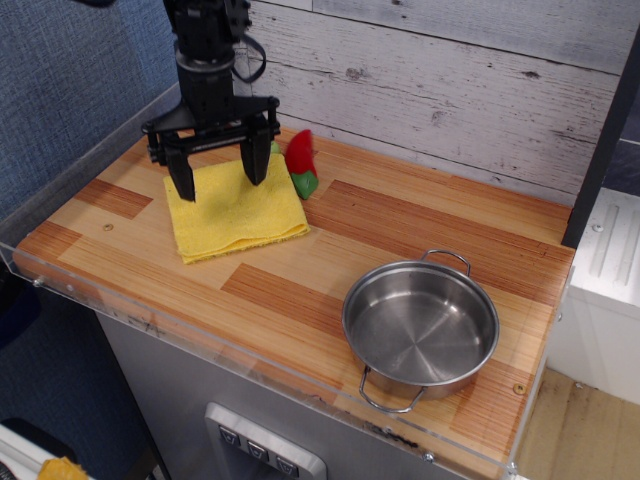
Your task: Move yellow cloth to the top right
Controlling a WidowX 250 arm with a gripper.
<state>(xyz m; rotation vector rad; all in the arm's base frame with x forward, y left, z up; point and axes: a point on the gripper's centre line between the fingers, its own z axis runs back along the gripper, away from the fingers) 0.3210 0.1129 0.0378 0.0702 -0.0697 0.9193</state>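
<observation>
The black hand [219,172] is positioned wide open and empty over the folded bright yellow cloth [234,208] on the wooden worktop [400,225].

No lettering, label, brand mark or number can be read anywhere in this view. The wooden bench [420,215], the steel pot [421,327] and the whitewashed plank wall [450,80] behind carry no legible writing, and the small buttons [253,449] on the grey panel at the near edge show no markings that can be made out.
</observation>
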